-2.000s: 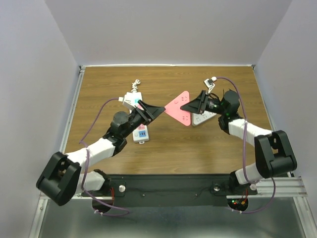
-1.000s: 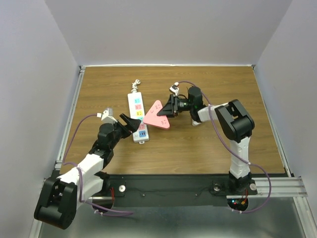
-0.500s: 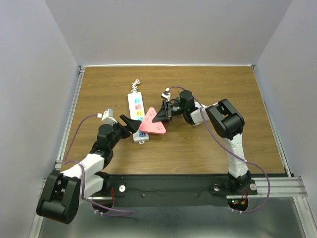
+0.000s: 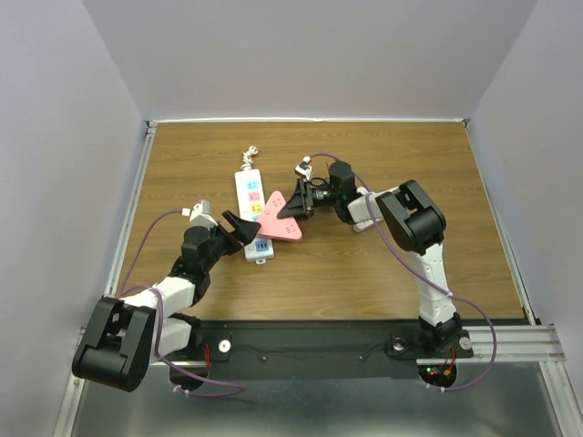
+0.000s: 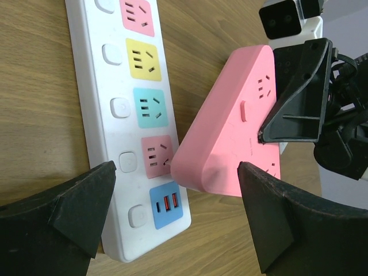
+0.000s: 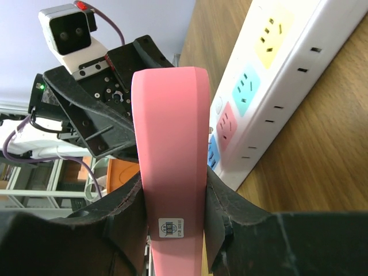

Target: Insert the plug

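Observation:
A white power strip (image 4: 251,208) with coloured sockets lies on the wooden table; it also shows in the left wrist view (image 5: 118,109) and the right wrist view (image 6: 276,69). My right gripper (image 4: 298,206) is shut on a pink triangular plug adapter (image 4: 280,220), also seen in the right wrist view (image 6: 171,155). The adapter's corner sits over the strip's pink socket (image 5: 156,156) near the blue USB panel (image 5: 167,204); its pins are hidden. My left gripper (image 4: 246,226) is open, its fingers (image 5: 69,213) straddling the strip's near end and the adapter (image 5: 236,144).
The strip's cable and plug (image 4: 249,156) lie at its far end. A white block (image 4: 361,211) lies on the table under my right forearm. Grey walls enclose the table on three sides.
My right gripper has carried the pink adapter leftward from the table's middle onto the power strip. My left arm came down towards the strip and now sits at its near end.

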You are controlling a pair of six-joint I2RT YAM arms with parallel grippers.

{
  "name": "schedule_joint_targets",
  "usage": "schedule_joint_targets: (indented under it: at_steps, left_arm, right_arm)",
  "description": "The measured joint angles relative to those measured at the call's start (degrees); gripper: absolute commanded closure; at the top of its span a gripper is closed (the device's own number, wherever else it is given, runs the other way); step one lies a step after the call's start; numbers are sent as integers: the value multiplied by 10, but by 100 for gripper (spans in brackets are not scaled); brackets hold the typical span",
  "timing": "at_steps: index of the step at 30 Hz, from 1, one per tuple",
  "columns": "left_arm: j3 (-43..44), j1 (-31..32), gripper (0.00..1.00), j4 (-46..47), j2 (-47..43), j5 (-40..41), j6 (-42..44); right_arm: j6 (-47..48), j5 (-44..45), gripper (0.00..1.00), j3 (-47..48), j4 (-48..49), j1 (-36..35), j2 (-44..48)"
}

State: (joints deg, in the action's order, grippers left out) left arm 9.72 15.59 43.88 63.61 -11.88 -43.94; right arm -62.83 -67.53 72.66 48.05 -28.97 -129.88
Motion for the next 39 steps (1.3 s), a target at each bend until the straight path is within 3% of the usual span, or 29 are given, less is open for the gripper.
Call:
schedule_joint_targets:
  at_steps: [39]
  left_arm:
    - [0,-7,1,32,54,-6,6]
  right_arm:
    - [-15,20,100,26,6,0,-37]
